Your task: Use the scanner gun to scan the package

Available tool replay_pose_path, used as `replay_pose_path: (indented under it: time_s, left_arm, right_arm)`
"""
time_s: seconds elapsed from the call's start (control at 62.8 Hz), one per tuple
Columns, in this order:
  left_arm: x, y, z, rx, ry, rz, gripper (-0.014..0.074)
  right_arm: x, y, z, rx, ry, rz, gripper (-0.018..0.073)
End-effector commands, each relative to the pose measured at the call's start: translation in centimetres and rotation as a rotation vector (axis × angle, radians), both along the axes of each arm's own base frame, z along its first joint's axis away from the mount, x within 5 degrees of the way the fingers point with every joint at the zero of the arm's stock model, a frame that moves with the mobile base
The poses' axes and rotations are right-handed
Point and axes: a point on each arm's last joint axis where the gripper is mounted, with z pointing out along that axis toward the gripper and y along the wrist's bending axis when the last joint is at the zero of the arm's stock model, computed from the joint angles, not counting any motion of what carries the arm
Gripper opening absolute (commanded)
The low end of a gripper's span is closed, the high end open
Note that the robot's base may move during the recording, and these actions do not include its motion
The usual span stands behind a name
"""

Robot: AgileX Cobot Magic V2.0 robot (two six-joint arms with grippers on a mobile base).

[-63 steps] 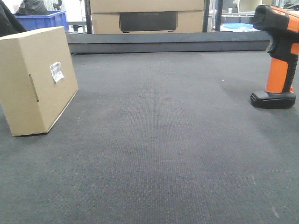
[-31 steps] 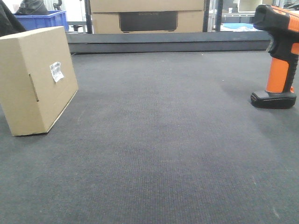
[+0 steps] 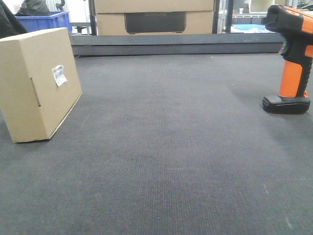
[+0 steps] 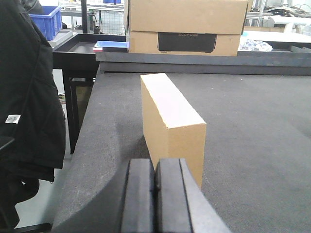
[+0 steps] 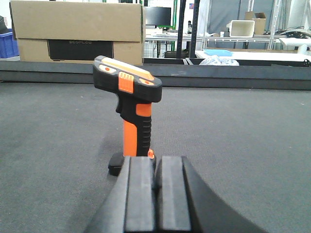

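Note:
A brown cardboard package (image 3: 36,83) with a white label (image 3: 59,75) stands tilted on the dark mat at the left. It also shows in the left wrist view (image 4: 170,119), just ahead of my left gripper (image 4: 155,167), which is shut and empty. An orange and black scanner gun (image 3: 292,58) stands upright on its base at the right. In the right wrist view the scanner gun (image 5: 131,107) stands just ahead of my right gripper (image 5: 156,165), which is shut and empty. Neither gripper shows in the front view.
A large cardboard box (image 3: 154,17) sits on a raised ledge (image 3: 171,44) at the back. A blue crate (image 3: 44,20) is at the back left. A black jacket (image 4: 29,97) is beyond the table's left edge.

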Motion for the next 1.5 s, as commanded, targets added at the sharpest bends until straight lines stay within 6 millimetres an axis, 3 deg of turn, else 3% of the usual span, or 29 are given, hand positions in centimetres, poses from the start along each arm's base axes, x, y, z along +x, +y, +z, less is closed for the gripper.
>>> replay_pose_path:
  time_s: [0.0,0.175,0.334,0.541,0.605,1.481]
  left_arm:
    - [-0.1,0.0,0.1,0.0,-0.023,0.0,-0.0091]
    - [0.4,-0.1,-0.8,-0.012,-0.006,-0.005,-0.0091]
    - [2.2,0.0,-4.0,0.032,-0.093,0.058,-0.0091]
    - [3.2,0.6,-7.8,-0.023,-0.094,0.178,-0.0091]
    - [3.1,0.7,-7.1,-0.022,-0.182,0.192,-0.0091]
    - [3.2,0.4,-7.6,-0.026,-0.13,0.129,-0.0091]
  right_arm:
    - [0.0,0.0,0.1,0.001,-0.022,-0.006,-0.0167]
    - [0.0,0.0,0.1,0.001,-0.022,-0.006,-0.0167]
    - [0.0,0.0,0.1,0.001,-0.022,-0.006,-0.0167]
    - [0.0,0.0,0.1,0.001,-0.022,-0.006,-0.0167]
    - [0.0,0.0,0.1,0.001,-0.022,-0.006,-0.0167]
    - [0.0,0.0,0.1,0.001,-0.022,-0.006,-0.0167]
